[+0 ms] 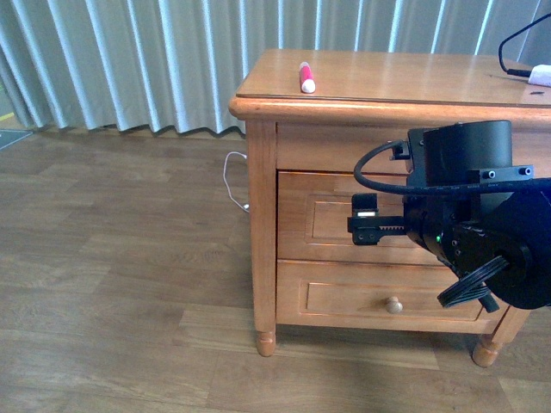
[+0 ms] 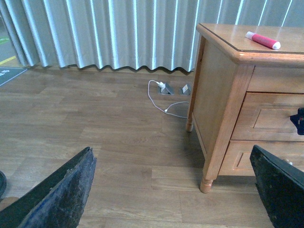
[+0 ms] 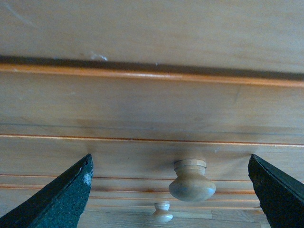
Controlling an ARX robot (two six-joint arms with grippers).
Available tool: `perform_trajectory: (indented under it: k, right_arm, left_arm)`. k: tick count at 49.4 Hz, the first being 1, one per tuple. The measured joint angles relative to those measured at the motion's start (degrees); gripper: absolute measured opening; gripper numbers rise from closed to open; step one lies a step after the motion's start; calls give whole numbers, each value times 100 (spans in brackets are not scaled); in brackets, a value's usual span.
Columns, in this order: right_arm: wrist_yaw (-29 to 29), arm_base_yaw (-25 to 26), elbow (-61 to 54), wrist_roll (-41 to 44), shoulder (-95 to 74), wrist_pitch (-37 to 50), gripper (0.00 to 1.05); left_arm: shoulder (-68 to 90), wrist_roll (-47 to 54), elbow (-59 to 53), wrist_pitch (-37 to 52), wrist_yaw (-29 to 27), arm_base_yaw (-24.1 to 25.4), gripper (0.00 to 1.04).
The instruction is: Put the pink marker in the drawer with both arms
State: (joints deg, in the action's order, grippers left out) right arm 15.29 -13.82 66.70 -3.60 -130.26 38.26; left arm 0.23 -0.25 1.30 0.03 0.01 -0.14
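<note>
The pink marker [image 1: 306, 77] lies flat on top of the nightstand [image 1: 262, 215], near its front edge and towards its left corner. Its long axis runs roughly front to back, with the white cap end pointing at the front edge and the pink body pointing back towards the curtain [image 1: 129, 60]. The drawer [image 1: 327, 215] below it is closed. The front view shows the right arm [image 1: 482, 224] reaching in at the drawer front, with the right gripper [image 1: 366, 225] close to the panel, but from there I cannot tell how its fingers stand. The right wrist view settles this: the two fingers [image 3: 57, 199] are spread wide on either side of the drawer's round knob [image 3: 191, 180], not touching it, and the lower drawer's knob [image 3: 162, 212] shows just beyond. That view does not show the marker. The left wrist view does show it, from the nightstand's side, along with a white cable [image 2: 159, 99] on the wooden floor [image 2: 95, 123]. The left gripper [image 2: 171, 152] has its fingers [image 2: 61, 190] wide apart too, holding nothing, high over the floor and well apart from the nightstand. A white adapter [image 1: 541, 75] sits at the far right of the top.
</note>
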Motion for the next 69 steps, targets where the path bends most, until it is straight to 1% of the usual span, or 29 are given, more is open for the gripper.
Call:
perform_trajectory:
  k: [21, 22, 23, 29, 32, 38, 43, 45, 61, 69]
  right_arm:
    - [-92, 153, 22, 76, -177, 66, 95]
    - [-90, 153, 22, 81, -177, 66, 93]
    - [-85, 153, 22, 87, -177, 66, 88]
    - [-81, 153, 22, 90, -177, 66, 72]
    - [-81, 153, 22, 98, -177, 66, 61]
    - [-81, 153, 22, 103, -177, 46, 45]
    - [-57, 164, 28, 127, -177, 0, 27]
    - [-57, 164, 31, 127, -177, -13, 25]
    - [-120, 168, -46, 66, -94, -87, 24]
    - [-297, 166, -632, -37, 186, 216, 24]
  left_arm:
    - [0, 0, 2, 0, 0, 0, 99]
    - [0, 0, 0, 0, 0, 0, 98]
    - [0, 0, 0, 0, 0, 0, 99]
    - [0, 0, 2, 0, 0, 0, 99]
    - [0, 0, 2, 0, 0, 0, 98]
    - [0, 0, 2, 0, 0, 0, 99]
    - [0, 0, 2, 0, 0, 0, 99]
    - [0, 0, 2, 0, 0, 0, 99]
    - [0, 0, 0, 0, 0, 0, 99]
    - [0, 0, 2, 0, 0, 0, 99]
